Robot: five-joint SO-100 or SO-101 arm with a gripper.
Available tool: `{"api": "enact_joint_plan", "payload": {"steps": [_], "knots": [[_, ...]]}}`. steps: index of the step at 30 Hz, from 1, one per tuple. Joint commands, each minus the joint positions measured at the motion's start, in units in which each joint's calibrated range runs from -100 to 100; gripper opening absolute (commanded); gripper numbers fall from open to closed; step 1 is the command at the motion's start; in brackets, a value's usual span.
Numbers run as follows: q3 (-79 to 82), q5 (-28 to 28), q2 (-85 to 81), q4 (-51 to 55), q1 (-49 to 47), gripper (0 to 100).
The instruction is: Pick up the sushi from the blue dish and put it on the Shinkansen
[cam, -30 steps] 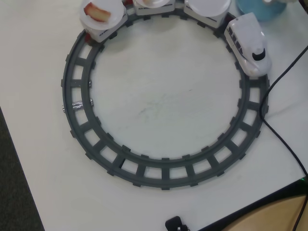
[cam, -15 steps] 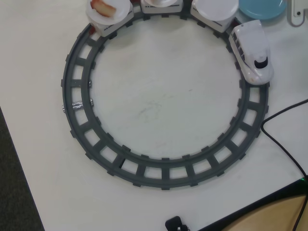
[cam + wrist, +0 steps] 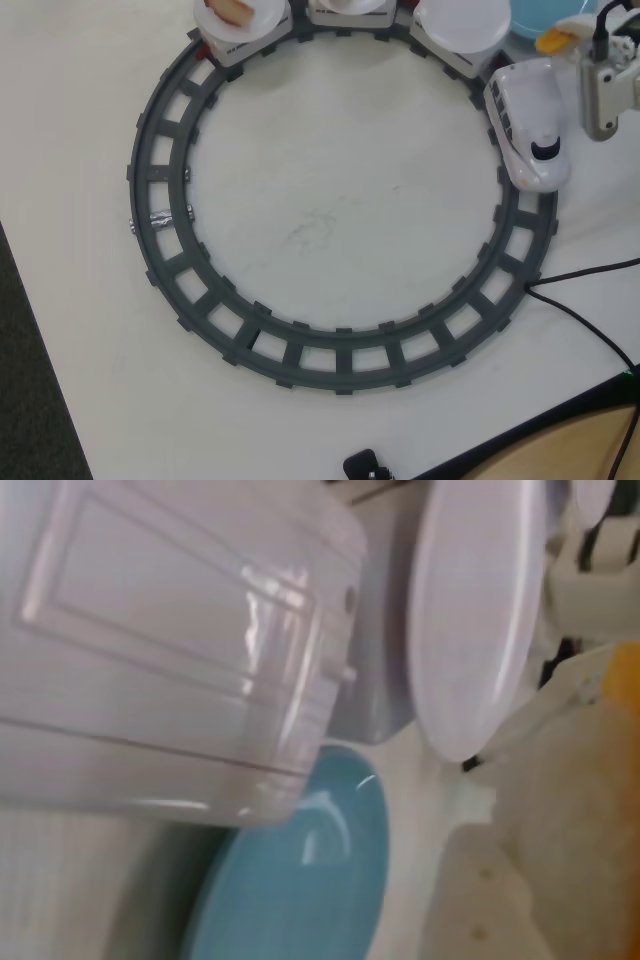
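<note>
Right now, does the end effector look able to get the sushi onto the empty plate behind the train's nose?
Probably yes: the end effector holds the sushi beside the empty plate, with nothing between them.

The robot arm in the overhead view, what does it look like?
Only a bit of it shows at the top right edge. The arm is a boxy, pale grey-white plastic block with rounded corners. A thin black cable curls off its top. In the wrist view its fingers look cream-white and blurry, with small round dimples.
</note>
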Motion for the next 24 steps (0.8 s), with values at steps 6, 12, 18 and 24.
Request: {"api": "enact_joint_plan", "payload": {"steps": [6, 12, 18, 24], "knots": [[4.70, 1.80, -2.42, -9.99, -1.75, 2], [6.14, 1.85, -2.42, -12.81, -3.33, 2], [6.23, 2.74, -2.33, -12.81, -5.44, 2], [5.78, 5.05, 2.26, -13.32, -7.20, 2]]}}
